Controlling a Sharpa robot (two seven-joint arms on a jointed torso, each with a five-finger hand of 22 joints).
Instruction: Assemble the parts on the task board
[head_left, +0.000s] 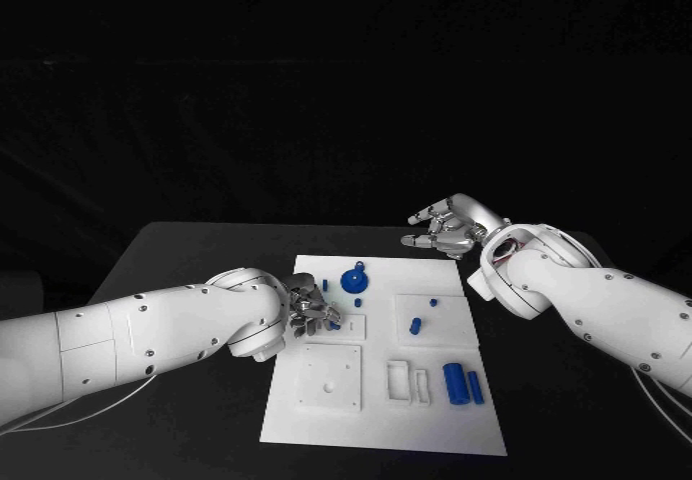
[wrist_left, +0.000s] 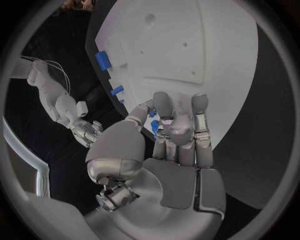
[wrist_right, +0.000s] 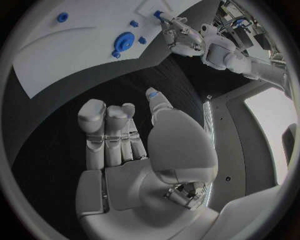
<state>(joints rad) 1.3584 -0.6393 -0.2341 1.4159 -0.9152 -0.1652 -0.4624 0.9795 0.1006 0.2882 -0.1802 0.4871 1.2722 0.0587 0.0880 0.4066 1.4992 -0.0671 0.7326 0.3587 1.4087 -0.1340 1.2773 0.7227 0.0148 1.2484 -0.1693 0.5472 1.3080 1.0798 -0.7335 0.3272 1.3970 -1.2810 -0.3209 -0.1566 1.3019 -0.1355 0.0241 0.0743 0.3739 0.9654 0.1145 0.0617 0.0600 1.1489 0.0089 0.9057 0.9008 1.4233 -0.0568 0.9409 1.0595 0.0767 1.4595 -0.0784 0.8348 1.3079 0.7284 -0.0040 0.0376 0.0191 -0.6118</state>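
Blue parts lie scattered over the white board (head_left: 433, 420) on the bench (head_left: 188, 250), I judge so each sits near its own slot: a round disc (head_left: 353, 279) at the far edge, a peg (head_left: 415, 324) mid-board, two cylinders (head_left: 462, 383) near right. My left hand (head_left: 310, 305) leans over the board's left edge, fingers curled around a small blue part (wrist_left: 153, 126), pinching it above a recess, probably to seat it. My right hand (head_left: 454, 226) hovers beyond the far right corner, fingers partly curled, holding nothing.

A black table (head_left: 188, 260) stands before a dark, unlit backdrop (head_left: 346, 100).
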